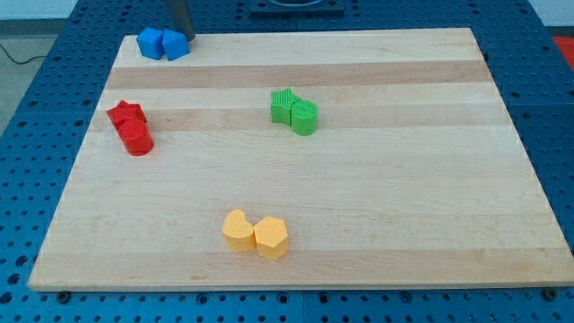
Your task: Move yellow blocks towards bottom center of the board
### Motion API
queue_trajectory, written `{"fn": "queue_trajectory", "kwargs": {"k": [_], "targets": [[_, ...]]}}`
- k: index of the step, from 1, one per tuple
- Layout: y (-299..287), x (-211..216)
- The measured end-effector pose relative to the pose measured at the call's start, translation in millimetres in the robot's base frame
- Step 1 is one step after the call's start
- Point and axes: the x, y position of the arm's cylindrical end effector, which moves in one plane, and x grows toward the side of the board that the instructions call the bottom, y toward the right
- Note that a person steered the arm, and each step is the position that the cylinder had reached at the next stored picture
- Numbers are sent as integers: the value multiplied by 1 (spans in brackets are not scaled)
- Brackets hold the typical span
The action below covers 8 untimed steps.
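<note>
While tip (188, 38) sits by blue blocks (162, 43) at top left, yellow blocks (256, 233) lie touching nr worktop (404, 206) bottom centre; no claw fitted.

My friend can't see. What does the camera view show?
Two yellow blocks sit touching near the bottom middle of a wooden board. My tip is far away at the top left, just right of two blue blocks. Two red blocks are at the left, two green blocks near the middle.
</note>
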Motion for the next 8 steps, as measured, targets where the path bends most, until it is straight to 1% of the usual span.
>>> {"fn": "queue_trajectory", "kwargs": {"k": [2, 6, 7, 8], "targets": [[60, 2], [62, -3], [118, -1], [229, 24]]}}
